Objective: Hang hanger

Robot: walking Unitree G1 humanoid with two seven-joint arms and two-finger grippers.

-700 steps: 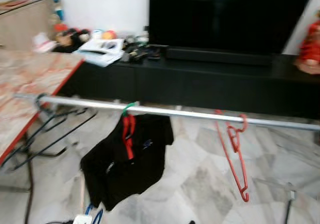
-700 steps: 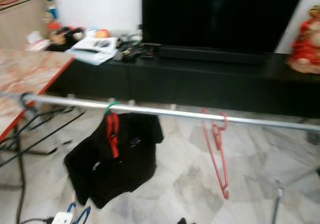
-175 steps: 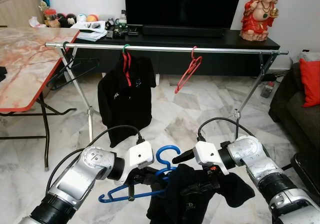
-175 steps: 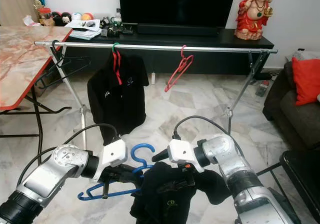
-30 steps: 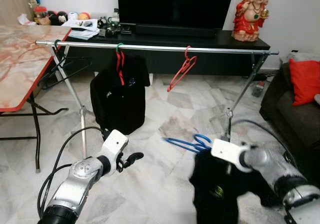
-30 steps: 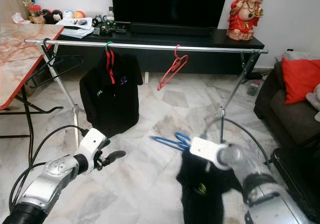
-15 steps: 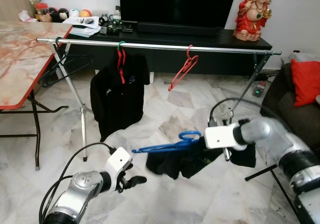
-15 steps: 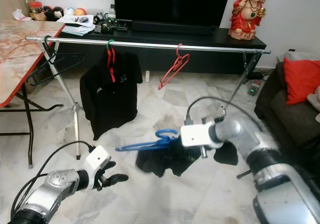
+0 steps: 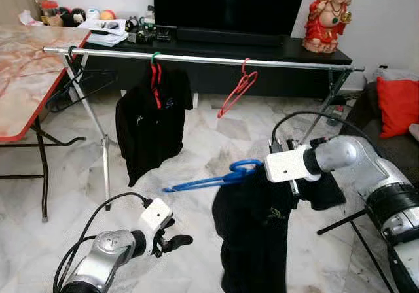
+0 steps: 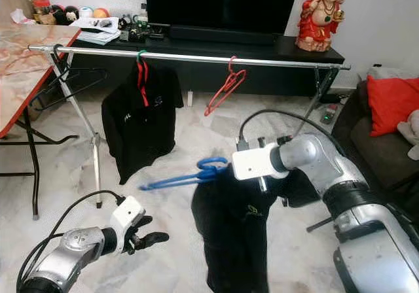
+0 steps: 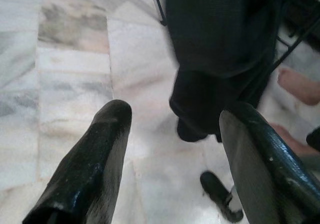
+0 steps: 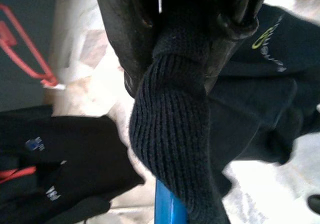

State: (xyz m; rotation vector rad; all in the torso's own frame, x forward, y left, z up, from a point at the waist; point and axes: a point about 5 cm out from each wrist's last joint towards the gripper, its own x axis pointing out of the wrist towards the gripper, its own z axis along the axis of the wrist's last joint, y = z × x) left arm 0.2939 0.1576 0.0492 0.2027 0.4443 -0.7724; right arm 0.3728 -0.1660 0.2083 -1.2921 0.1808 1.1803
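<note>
My right gripper (image 12: 176, 74) is shut on the ribbed collar of a black shirt (image 9: 254, 231), which hangs from a blue hanger (image 9: 208, 180). Shirt and hanger are held up in front of me, right of centre, below and short of the silver rail (image 9: 196, 59). The hanger's hook (image 9: 245, 167) lies near my right wrist, and its long arm sticks out to the left. My left gripper (image 9: 175, 242) is low at the lower left, open, with nothing between its fingers (image 11: 107, 134).
On the rail hang a black shirt (image 9: 152, 120), a bare red hanger (image 9: 237, 93) and black hangers (image 9: 85, 84) at its left end. A marble table (image 9: 26, 77) stands left, a dark sofa with a red cushion (image 9: 398, 106) right, and a TV console (image 9: 262, 48) behind. A person's bare foot (image 11: 300, 84) is near.
My right arm has raised the blue hanger slightly; the black shirt, bunched out sideways before, now hangs straight down. My left gripper stays low and open.
</note>
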